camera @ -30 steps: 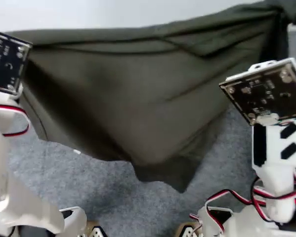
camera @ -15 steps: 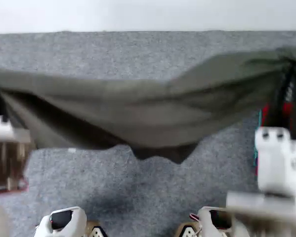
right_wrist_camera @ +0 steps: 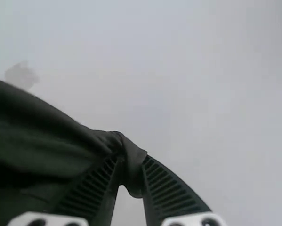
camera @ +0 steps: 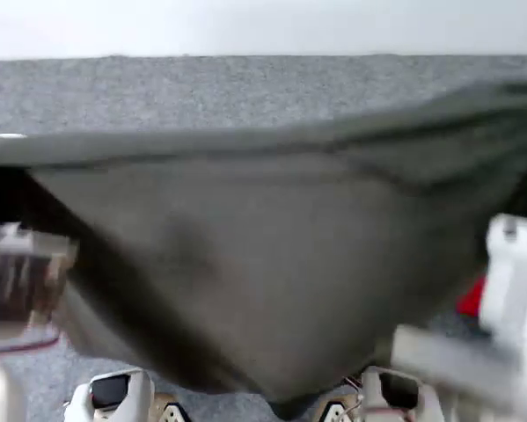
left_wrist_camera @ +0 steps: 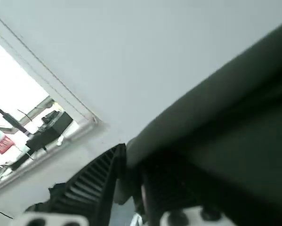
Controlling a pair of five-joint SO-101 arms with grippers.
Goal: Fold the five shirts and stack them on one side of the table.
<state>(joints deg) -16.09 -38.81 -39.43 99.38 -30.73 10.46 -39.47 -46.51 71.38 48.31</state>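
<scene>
Above a grey table (camera: 245, 88), a white wall (camera: 245, 26) behind, a dark shirt (camera: 263, 246) is held aloft and stretched wide — one edge pinched in the left gripper (left_wrist_camera: 131, 165), another in the right gripper (right_wrist_camera: 130, 181). Spreading before the fold is judged in hand; next, both edges would need lowering together, taut, onto the table.

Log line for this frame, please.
shirt: lifted, spread over table | left end effector: shut on shirt | right end effector: shut on shirt
</scene>
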